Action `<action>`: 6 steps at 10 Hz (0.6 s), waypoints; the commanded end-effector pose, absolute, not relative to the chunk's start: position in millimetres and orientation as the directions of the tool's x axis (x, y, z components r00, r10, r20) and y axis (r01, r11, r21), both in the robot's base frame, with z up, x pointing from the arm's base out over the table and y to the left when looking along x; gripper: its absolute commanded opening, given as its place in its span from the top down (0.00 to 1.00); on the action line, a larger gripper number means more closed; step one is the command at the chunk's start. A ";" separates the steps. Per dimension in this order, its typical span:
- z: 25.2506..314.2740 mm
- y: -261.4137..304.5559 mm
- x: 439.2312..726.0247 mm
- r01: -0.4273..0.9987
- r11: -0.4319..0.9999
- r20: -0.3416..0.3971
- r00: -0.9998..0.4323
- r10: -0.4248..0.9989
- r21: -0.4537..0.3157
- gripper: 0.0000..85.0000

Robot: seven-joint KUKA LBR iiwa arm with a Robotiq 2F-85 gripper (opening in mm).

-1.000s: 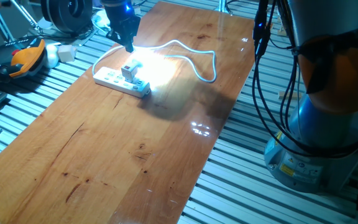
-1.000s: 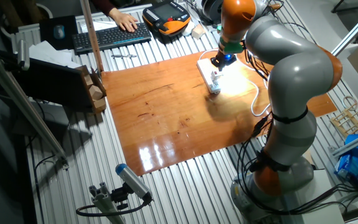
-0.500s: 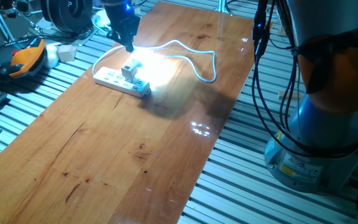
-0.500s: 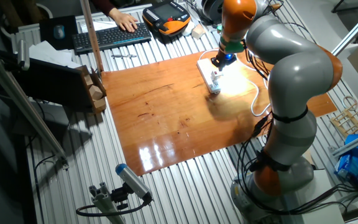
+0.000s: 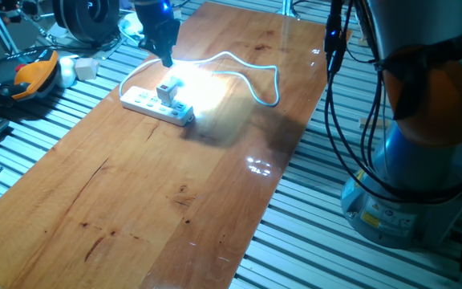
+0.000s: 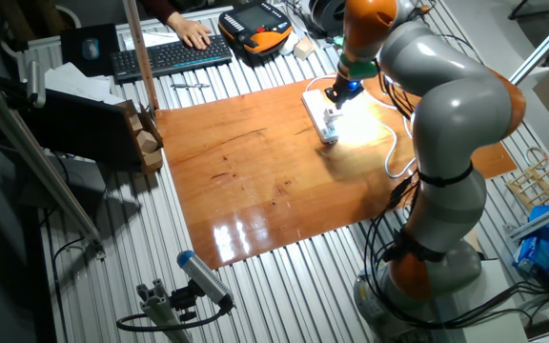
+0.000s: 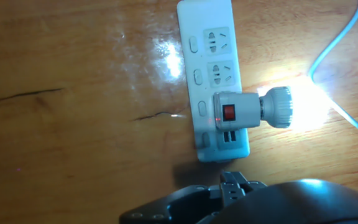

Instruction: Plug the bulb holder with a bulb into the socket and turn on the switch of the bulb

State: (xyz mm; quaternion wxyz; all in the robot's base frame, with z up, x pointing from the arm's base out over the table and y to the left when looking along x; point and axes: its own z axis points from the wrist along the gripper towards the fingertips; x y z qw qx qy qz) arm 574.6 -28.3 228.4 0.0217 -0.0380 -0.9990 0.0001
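The KUKA arm [image 6: 451, 105] is built of rounded silver-grey segments joined by orange bands. Black cables [image 5: 335, 96] are hung along it. A blue light is lit just above the black pincer [image 5: 165, 58].

My two fixed cameras look down at the table [image 5: 175, 201] from different angles, both catching the socket [image 5: 155, 104]. My hand camera sits close above it, facing straight down.
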 end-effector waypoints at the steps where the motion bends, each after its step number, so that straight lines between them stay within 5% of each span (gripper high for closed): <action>1: 247.1 -25.3 567.2 0.074 0.997 0.037 -0.997 0.075 -0.012 1.00; 3: 259.4 -18.5 545.1 0.070 0.997 -0.036 -0.997 0.069 -0.031 1.00; 6: 250.0 -19.8 532.6 0.070 0.998 -0.037 -0.997 0.070 0.003 1.00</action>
